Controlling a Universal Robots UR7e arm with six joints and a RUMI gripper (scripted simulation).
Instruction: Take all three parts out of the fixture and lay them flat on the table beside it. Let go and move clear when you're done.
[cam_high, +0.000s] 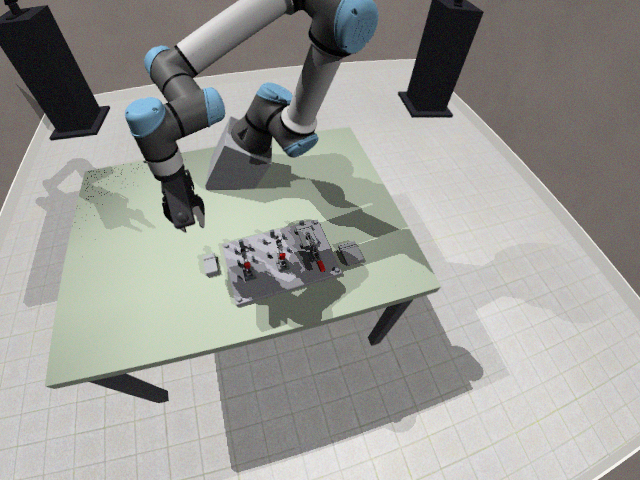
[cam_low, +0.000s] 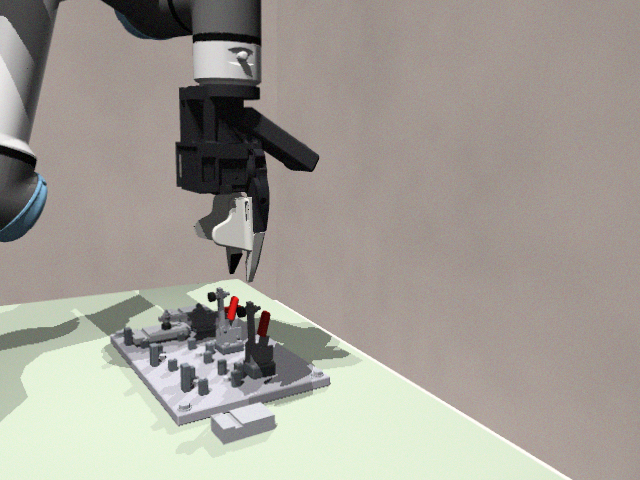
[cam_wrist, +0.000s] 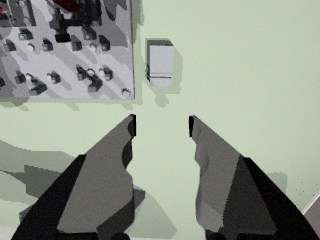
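While the gripper (cam_high: 192, 228) (cam_low: 240, 277) (cam_wrist: 162, 116) hovers (open), no writing is legible.

Top: high, steep, distant; whole table (cam_high: 139, 310). Exterior: nearer, oblique, side-on. Wrist: close, downward between fingers. Top, exterior share fixture (cam_high: 294, 281) (cam_low: 289, 395).

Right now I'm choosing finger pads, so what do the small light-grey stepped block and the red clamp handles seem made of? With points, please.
Small light-grey stepped block (cam_high: 210, 265) (cam_low: 244, 422) (cam_wrist: 161, 62): perhaps matte metal, evenly grey, crisp-edged. Red clamp handles (cam_low: 233, 307): likely plastic grips, saturated colour, rounded ends.
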